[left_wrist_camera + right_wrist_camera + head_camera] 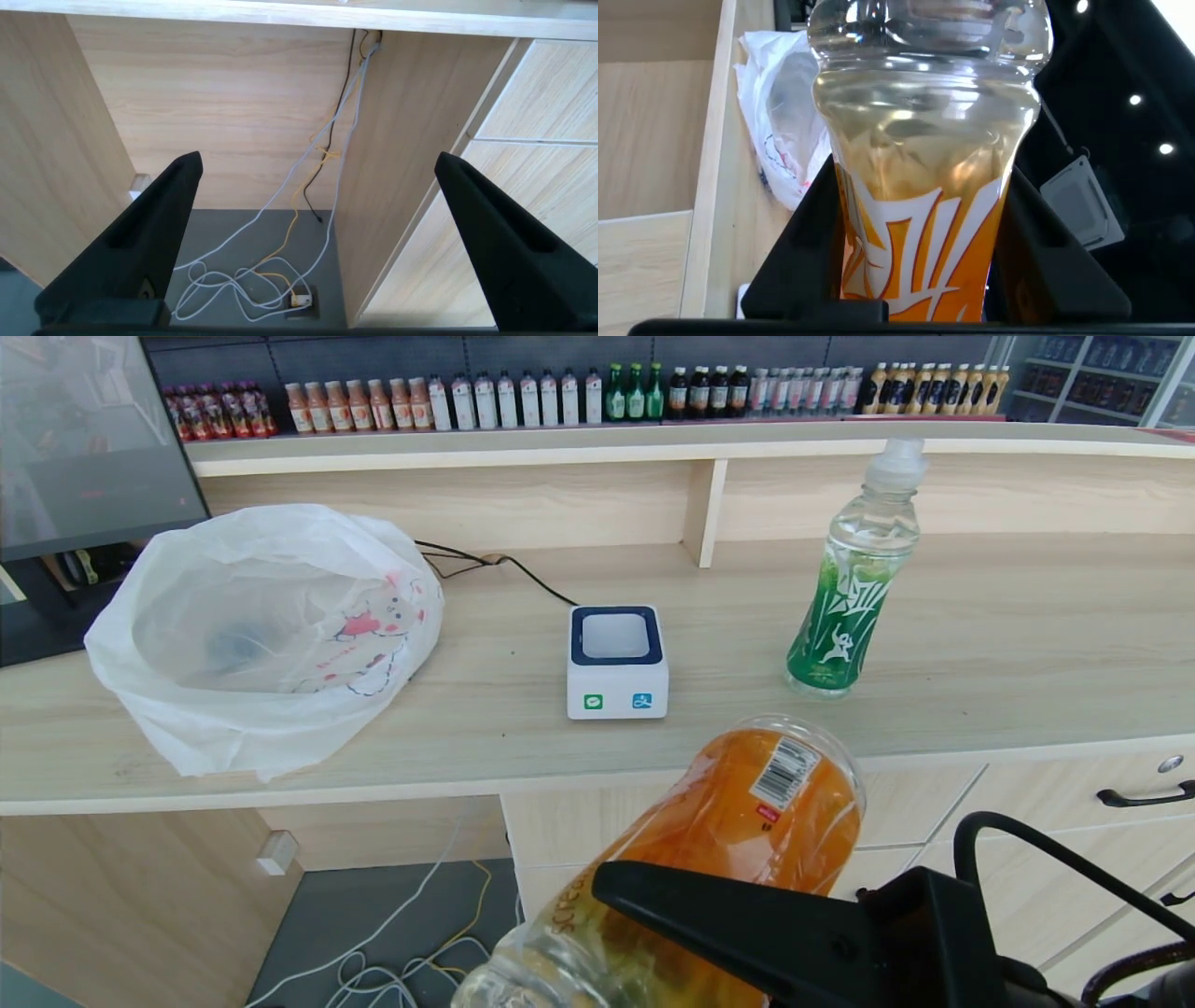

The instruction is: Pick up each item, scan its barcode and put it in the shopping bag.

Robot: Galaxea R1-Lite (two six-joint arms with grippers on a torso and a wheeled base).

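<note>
Head view first: my right gripper (644,933) is clamped around the orange bottle (747,821) near its neck end. The bottle is tipped over with its base pointing at the counter (980,644), off the surface, at about 5 o'clock from the scanner (617,661). Its barcode (784,773) faces up. The scanner sits mid-counter with a black cable (504,567) running off behind it. The shopping bag (261,635) is slumped open at the scanner's 9 o'clock, well apart from it. A green bottle (854,579) stands upright at roughly 2 o'clock from the scanner. A row of drinks (597,397) lines the back shelf at 12, and a dark screen (84,439) is up at 10. Left wrist view: my left gripper (318,233) has its fingers spread wide with nothing between them, hanging under the counter in front of a wood panel (215,112), with loose cables (252,280) on the floor. Right wrist view: both my right fingers (808,247) press the orange bottle's sides, and the bag shows past it on the counter.
</note>
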